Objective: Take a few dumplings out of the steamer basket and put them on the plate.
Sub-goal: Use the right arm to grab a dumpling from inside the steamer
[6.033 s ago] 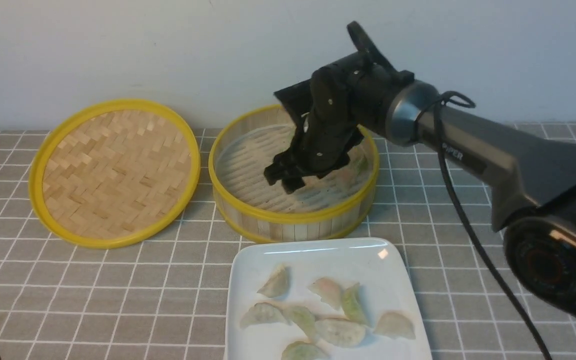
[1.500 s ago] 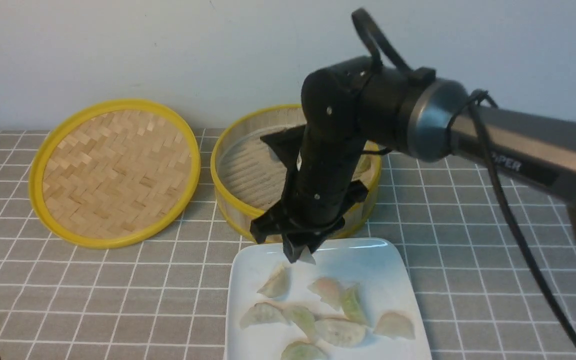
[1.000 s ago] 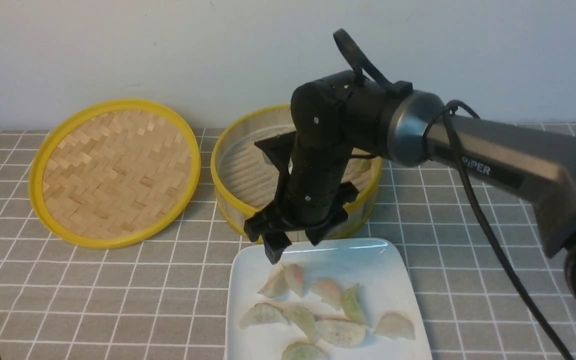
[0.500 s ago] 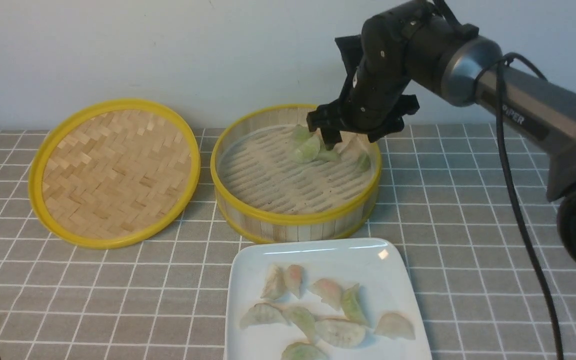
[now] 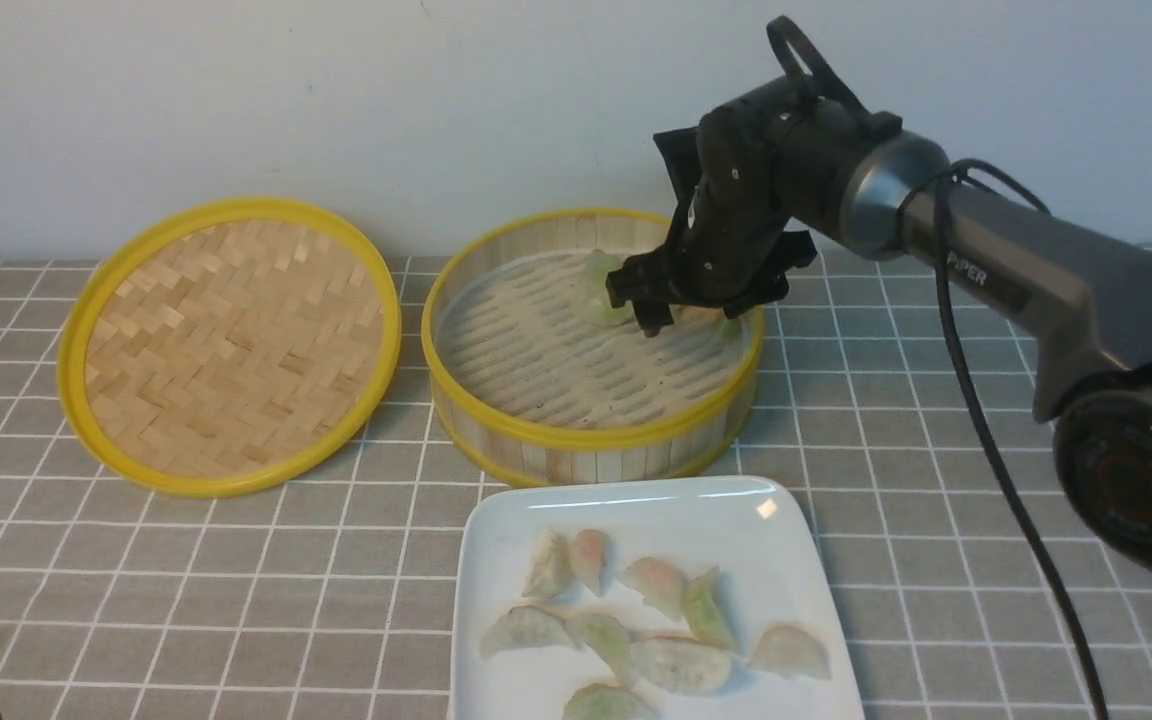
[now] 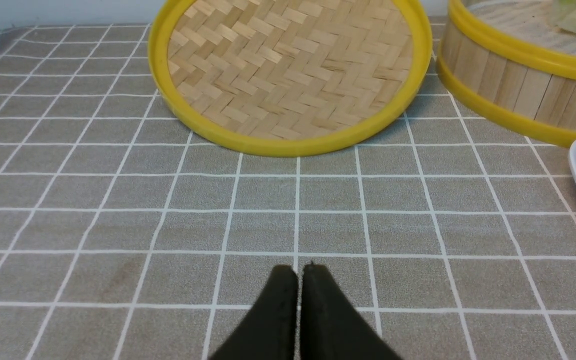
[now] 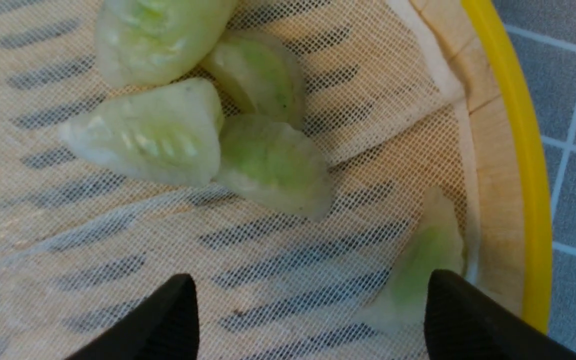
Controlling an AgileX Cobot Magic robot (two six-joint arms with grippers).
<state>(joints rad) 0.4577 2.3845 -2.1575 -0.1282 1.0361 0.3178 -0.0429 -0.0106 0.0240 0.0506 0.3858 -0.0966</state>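
The steamer basket (image 5: pixel 591 438) stands mid-table, with a few pale green dumplings (image 5: pixel 596 297) at its far side. My right gripper (image 5: pixel 652 318) hangs inside it, open and empty. In the right wrist view a cluster of green dumplings (image 7: pixel 273 165) lies beyond the open gripper (image 7: pixel 308 300). A single dumpling (image 7: pixel 428 255) lies against the basket wall (image 7: pixel 498 165), touching one fingertip (image 7: pixel 463 320). The white plate (image 5: pixel 636 503) in front holds several dumplings (image 5: pixel 681 665). My left gripper (image 6: pixel 298 272) is shut and empty, low over the cloth.
The shallow woven lid (image 5: pixel 231 340) lies left of the basket, and shows in the left wrist view (image 6: pixel 293 75) ahead of the left gripper. A grey checked cloth (image 5: pixel 236 590) covers the table. The right arm's cable (image 5: pixel 986 450) hangs over the right side.
My right gripper let a pinkish dumpling go on the plate, rose, swung back over the basket's far side and has now dropped lower into it, open. The left arm has not moved.
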